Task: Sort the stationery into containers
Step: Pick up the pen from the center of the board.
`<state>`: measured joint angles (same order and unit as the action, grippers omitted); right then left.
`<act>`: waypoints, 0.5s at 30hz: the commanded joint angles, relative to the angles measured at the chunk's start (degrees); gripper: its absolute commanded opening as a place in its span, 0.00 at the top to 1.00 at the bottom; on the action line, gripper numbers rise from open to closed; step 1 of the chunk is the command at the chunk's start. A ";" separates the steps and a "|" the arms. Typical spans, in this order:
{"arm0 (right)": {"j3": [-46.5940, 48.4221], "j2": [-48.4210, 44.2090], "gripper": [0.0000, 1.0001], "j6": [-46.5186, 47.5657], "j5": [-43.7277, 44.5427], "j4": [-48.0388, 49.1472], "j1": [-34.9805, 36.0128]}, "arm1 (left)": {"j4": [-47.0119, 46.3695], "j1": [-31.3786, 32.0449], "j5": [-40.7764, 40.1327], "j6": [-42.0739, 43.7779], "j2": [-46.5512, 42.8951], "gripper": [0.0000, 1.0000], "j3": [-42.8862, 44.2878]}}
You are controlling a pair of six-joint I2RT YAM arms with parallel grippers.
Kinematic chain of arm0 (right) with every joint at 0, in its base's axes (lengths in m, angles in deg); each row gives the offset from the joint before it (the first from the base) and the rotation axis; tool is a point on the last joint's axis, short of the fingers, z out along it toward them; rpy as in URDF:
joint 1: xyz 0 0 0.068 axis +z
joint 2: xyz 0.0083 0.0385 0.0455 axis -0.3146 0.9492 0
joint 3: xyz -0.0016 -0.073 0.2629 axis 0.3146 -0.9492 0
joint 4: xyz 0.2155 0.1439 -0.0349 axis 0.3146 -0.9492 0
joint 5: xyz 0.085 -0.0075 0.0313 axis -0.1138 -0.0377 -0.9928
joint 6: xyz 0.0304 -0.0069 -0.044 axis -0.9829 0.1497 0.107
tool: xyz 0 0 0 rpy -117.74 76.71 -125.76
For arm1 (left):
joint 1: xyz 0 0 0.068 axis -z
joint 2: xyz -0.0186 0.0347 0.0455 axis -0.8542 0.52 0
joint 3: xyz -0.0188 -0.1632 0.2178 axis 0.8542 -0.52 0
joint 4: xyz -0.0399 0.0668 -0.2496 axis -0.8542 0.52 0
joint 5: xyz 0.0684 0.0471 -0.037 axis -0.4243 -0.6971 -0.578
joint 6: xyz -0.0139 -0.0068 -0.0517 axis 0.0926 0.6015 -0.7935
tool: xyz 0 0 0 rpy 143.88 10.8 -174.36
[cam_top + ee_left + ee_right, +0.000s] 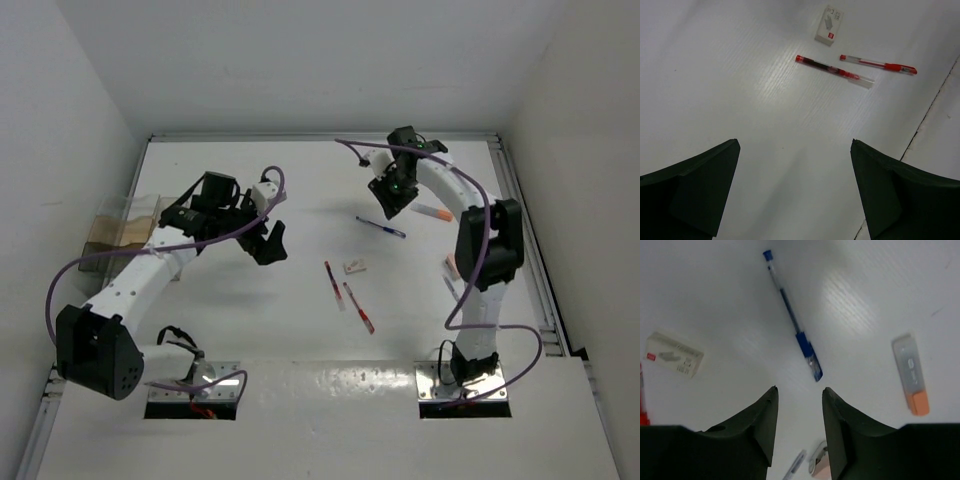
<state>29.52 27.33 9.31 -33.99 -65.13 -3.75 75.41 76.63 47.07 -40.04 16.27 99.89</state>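
My right jaws, half-spread and empty, hang just beside the thin blue pen (792, 320) on the white counter (865, 290); my left jaws gape wide. I should straddle its barrel squarely at mid-length before closing.

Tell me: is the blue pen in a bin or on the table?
Out. The blue pen lies flat on the white table ahead of the right gripper, jaws parted and empty; the bins sit far left.
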 commanded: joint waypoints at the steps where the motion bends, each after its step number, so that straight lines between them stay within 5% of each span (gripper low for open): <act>1: 7.78 4.43 0.59 4.49 3.11 -2.86 0.35 | -0.71 -0.73 3.61 1.42 -0.14 0.00 1.52; 6: 15.43 12.18 0.57 8.10 2.94 -6.56 0.53 | -1.23 -1.17 3.44 0.81 1.09 0.00 0.99; 15: 11.66 15.60 0.57 11.18 6.01 -4.98 2.11 | -2.38 -2.22 5.11 -0.42 3.11 0.00 1.16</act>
<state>41.91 41.51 18.31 -29.44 -69.98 -2.41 74.80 75.14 49.89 -40.04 18.94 99.89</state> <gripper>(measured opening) 0.427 1.000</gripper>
